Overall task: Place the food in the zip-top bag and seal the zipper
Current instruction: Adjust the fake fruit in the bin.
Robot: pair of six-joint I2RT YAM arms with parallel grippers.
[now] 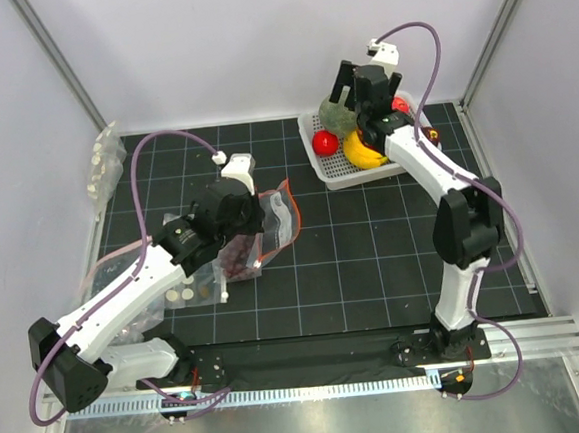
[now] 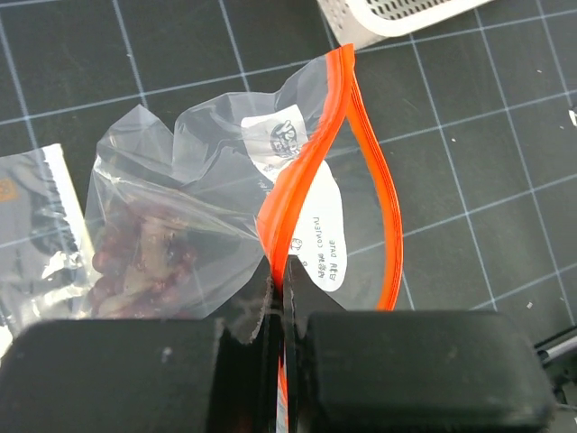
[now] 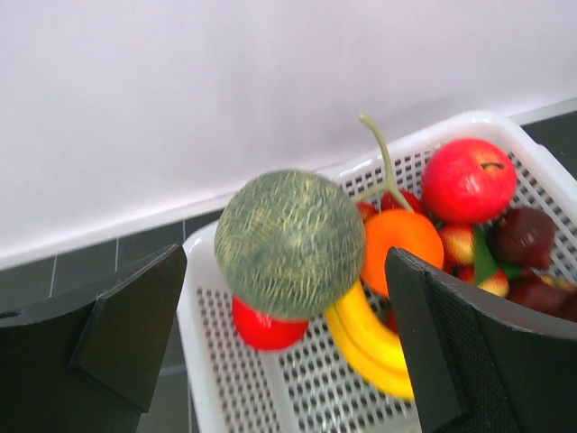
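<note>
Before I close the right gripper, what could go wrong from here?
1. The right gripper hangs open over the green melon, not the orange ball or red ball beside it; closing now would probably grab only air.
2. The left gripper pinches only one point of the zipper, and the mouth of the zip-top bag gapes narrowly, so a fruit could catch on the strip.

Left tool (image 1: 253, 222) meets the zip-top bag (image 1: 282, 227); right tool (image 1: 353, 96) hovers over the basket (image 1: 362, 179).

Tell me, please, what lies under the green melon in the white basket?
A red ball and a yellow banana peek out beneath the melon, with an orange ball beside it. Its body hides whatever else lies under it in the basket.
</note>
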